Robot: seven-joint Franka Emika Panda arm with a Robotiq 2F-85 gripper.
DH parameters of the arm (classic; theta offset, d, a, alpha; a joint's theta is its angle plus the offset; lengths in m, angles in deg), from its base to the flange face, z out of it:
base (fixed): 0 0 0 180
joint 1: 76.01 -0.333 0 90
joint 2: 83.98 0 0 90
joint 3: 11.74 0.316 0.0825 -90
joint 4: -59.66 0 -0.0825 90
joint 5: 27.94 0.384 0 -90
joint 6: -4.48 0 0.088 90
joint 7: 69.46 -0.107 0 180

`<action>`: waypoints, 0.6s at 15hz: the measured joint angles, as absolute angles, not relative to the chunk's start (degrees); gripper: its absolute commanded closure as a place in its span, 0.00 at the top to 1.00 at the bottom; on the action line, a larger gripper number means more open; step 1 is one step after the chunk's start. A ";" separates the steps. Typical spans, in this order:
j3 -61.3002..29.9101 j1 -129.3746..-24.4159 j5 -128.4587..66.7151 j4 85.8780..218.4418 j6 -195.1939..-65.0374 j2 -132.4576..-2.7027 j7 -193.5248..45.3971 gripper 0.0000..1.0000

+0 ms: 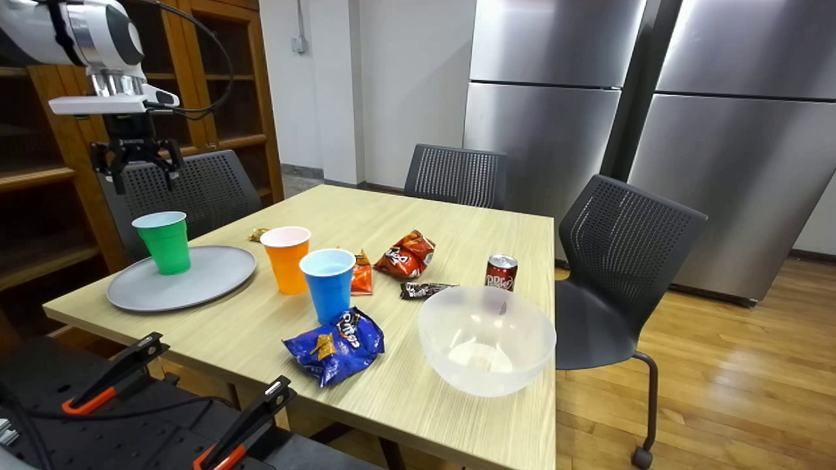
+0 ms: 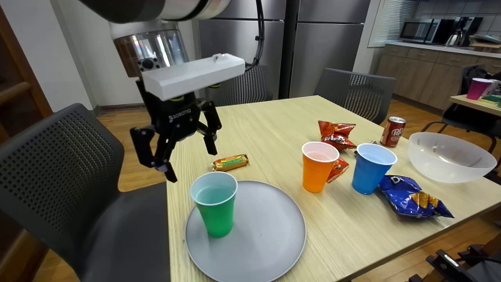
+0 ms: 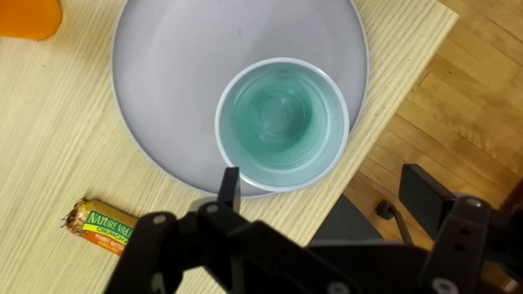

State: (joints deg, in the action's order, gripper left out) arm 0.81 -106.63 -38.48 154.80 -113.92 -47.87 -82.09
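Your jaws hang spread and empty, higher than the plate (image 2: pixel 267 232). The green cup (image 2: pixel 216 214) stands upright on that plate, off-centre (contents, if any, undetermined). Risk: should you descend misaligned, striking its rim could topple it off the plate.

Shows white arm (image 1: pixel 104 29) at upper left of an exterior view, turned down at the silver wrist (image 1: pixel 117 83). Ends in black gripper (image 2: pixel 191 161), pointing down in both exterior views. Has two fingers (image 2: pixel 211 145) spread well apart, tips down; juts into wrist view from the lower edge.
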 measured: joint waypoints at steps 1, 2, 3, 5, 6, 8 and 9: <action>0.81 -106.31 -38.48 155.93 -114.21 -49.04 -82.09 1.00; 0.81 -105.85 -38.47 157.32 -114.58 -50.37 -82.09 1.00; 0.81 -105.28 -38.45 158.76 -114.94 -51.69 -82.09 1.00; 0.81 -103.85 -38.40 161.96 -115.78 -54.46 -82.08 1.00; 0.80 -103.04 -38.37 163.66 -116.31 -55.88 -82.02 1.00; 0.61 -100.99 -38.36 166.96 -117.52 -58.45 -81.34 1.00; 0.43 -99.82 -38.30 168.50 -118.23 -59.53 -80.77 1.00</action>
